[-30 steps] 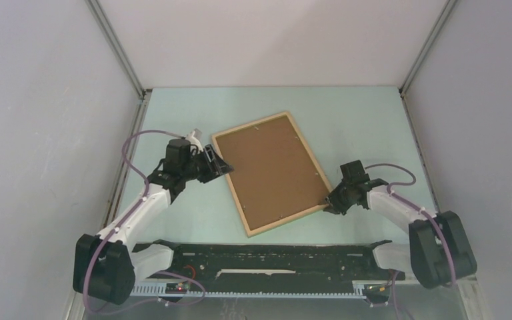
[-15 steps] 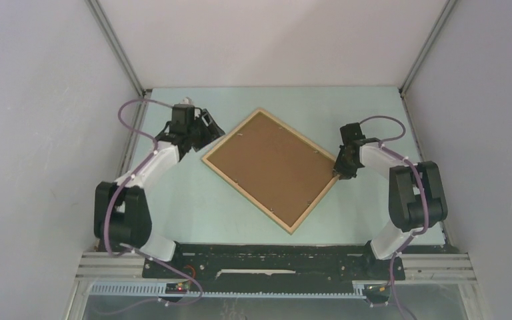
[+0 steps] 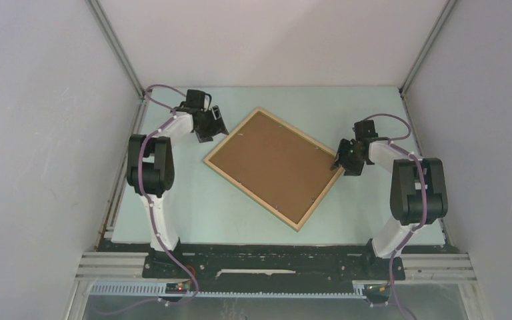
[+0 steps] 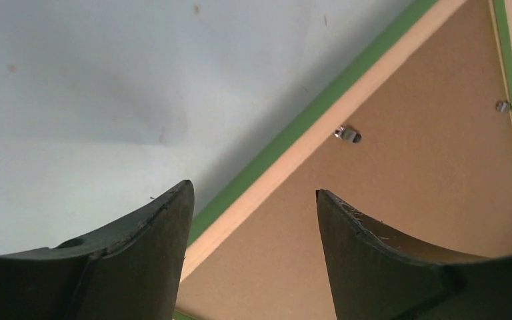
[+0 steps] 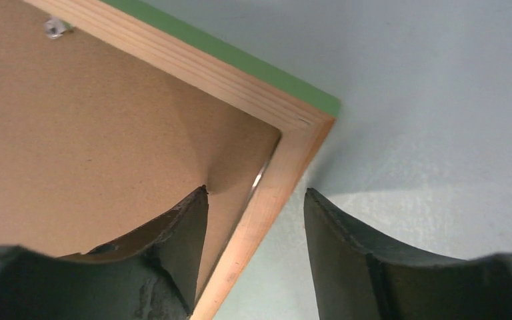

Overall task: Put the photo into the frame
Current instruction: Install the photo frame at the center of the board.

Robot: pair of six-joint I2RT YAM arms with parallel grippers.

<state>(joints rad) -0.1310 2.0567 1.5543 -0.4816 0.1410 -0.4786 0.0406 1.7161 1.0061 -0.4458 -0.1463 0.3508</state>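
We are looking past the right gripper, whose jaws are standing apart and straddling a side rail of the frame just below its corner. One dark finger is hanging over the brown backing board, the other over the pale table. The frame is showing pale wood with a green outer edge. A small metal clip is sitting on the board beside the far rail.
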